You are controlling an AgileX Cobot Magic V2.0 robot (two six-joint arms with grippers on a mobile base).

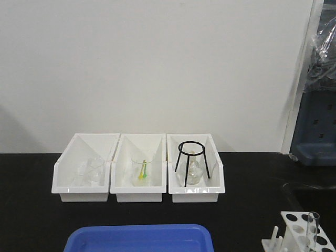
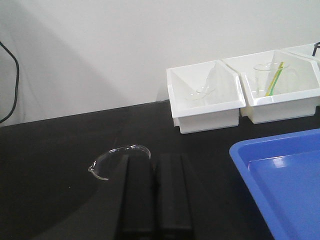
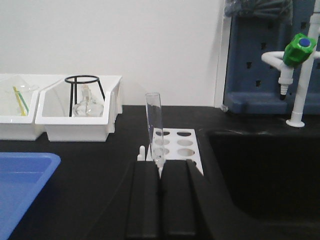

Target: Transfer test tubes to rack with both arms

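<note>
The white rack stands at the bottom right of the front view. One clear test tube stands upright in it. In the right wrist view the rack lies just beyond my right gripper, with its pegs on the left. The test tube rises from a near hole just past the fingertips. The right jaws are closed together and hold nothing. My left gripper is shut and empty, low over the black table. No other test tubes show. Neither arm shows in the front view.
A glass beaker rim sits just left of the left fingers. Three white bins hold glassware, and the right one holds a black ring stand. A blue tray lies at the front. A sink and a tap are to the right of the rack.
</note>
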